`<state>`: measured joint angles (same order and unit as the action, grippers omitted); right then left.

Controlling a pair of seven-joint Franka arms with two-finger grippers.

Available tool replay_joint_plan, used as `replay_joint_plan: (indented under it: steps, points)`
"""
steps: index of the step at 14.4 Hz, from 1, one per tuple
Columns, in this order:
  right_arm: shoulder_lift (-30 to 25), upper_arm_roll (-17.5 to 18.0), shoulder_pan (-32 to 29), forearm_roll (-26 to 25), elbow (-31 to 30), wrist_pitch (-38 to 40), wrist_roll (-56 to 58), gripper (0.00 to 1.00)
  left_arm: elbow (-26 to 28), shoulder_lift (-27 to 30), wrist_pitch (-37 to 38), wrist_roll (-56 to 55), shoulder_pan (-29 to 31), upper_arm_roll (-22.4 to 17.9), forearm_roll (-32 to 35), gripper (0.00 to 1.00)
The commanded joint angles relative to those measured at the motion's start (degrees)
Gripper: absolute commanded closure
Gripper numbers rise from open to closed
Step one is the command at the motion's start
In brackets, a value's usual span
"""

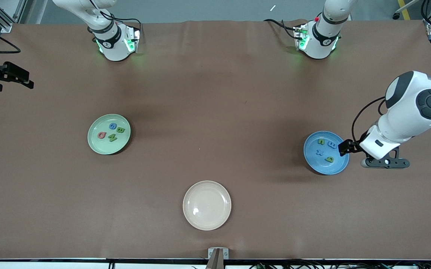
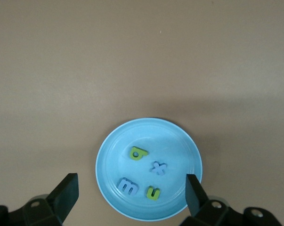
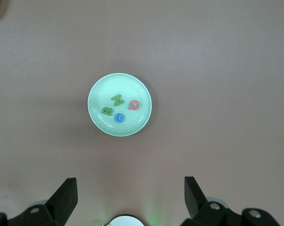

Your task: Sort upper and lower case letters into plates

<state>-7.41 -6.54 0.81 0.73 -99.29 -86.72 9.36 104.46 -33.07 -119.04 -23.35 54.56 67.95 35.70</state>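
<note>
Both jaw pairs stand spread, holding nothing. Left gripper (image 2: pixel 130 193) hangs by the blue plate's (image 1: pixel 312 161) 3 o'clock rim; four letters (image 2: pixel 142 173) lie inside. Right gripper (image 3: pixel 127 197) is up over bare table; the mint plate (image 3: pixel 97 120) holds four letters (image 3: pixel 119 108). At 6 o'clock sits a cream plate (image 1: pixel 207 222).

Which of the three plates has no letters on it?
The cream-white plate, nearest the front camera. The mint green plate holds four letters and the blue plate, beside the left gripper, holds four too.
</note>
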Motion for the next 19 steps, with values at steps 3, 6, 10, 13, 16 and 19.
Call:
replay_joint_plan:
  steps: [3,6,10,13,16,19]
  points:
    - [-3.0,0.2,0.8,-1.2,-2.3,-0.7,-0.6,0.00,-3.6,-0.4,1.5,0.2,0.3,0.2,-1.6,0.00]
    - [-3.1,0.2,0.8,-1.2,-2.3,-1.0,-0.6,0.00,-4.2,-0.4,1.5,0.3,0.3,0.2,-4.7,0.00]
    - [-3.6,0.7,1.4,-1.2,-2.3,-1.1,-5.8,0.00,-5.4,-0.2,1.8,0.7,-0.8,-0.8,-5.0,0.00]
    - [-3.5,0.7,1.3,-0.8,-2.3,-1.7,-5.8,0.00,-12.9,0.0,9.8,1.4,-11.2,-9.9,-6.7,0.00]
    - [-3.5,0.7,1.4,-0.5,-2.3,-2.9,-5.9,0.00,-18.1,1.6,12.3,5.6,-21.7,-23.4,-16.5,0.00]
    - [-3.5,0.8,1.5,-0.3,-2.3,-3.3,-5.9,0.00,-17.5,6.9,12.3,8.4,-31.1,-36.0,-21.8,0.00]
